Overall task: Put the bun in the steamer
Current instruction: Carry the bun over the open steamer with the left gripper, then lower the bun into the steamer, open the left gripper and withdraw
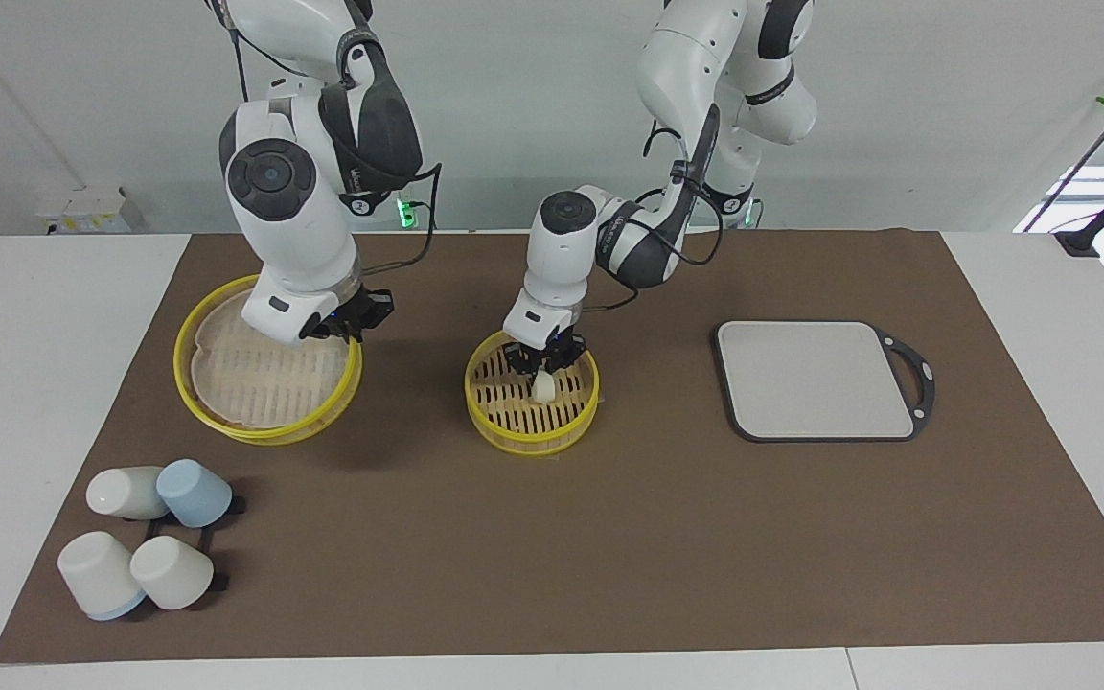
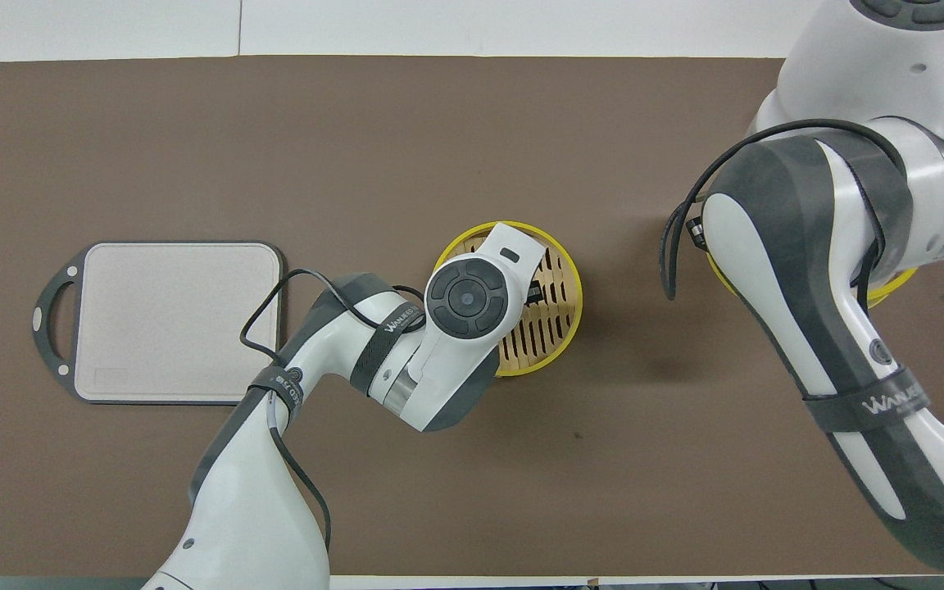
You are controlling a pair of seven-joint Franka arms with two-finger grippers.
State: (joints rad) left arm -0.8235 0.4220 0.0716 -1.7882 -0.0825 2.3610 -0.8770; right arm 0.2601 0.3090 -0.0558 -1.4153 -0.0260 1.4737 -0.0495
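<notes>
Here, mid-frame in the facing view, the left gripper [image 1: 542,368] is down inside the steamer [image 1: 587,412], its fingers at the bun [image 1: 543,386] by the slatted floor, whether still gripping it or letting go unreadable; withdrawal remains. At upper left is the right gripper [image 1: 353,321], finger state unreadable. The arm strap reads "WANLEGI", roughly.

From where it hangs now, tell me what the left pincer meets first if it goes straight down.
The left pincer points down into the steamer, with the bun at its fingertips. It probably meets the steamer's slatted floor first, bun pressed beneath.
</notes>
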